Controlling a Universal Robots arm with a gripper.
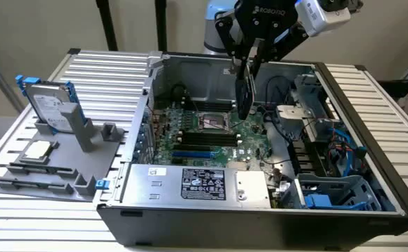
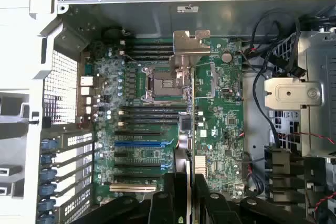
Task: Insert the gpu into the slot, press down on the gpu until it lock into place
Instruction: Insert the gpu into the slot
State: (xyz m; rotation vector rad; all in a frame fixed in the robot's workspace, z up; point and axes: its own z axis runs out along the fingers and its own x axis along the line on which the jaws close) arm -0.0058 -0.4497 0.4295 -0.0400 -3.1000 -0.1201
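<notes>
Nearest in ext view: silver labelled box (image 1: 197,184) at the case front. Just behind it sits the blue slot (image 1: 192,155), bare, nothing seated. Then the black memory slots (image 1: 204,139) and the processor socket (image 1: 214,122). Above the socket, well apart from the slot, the card (image 1: 245,100) hangs on edge, long side roughly level, its top edge clenched in the claw (image 1: 247,68). Handling, my guess: light, stiff, thin board. Fragile w/ bare parts and a contact edge, so grip the flat faces near the upper edge, never the contacts. Smooth faces are prob slippery, so it could pivot btwn the fingers under a push.
</notes>
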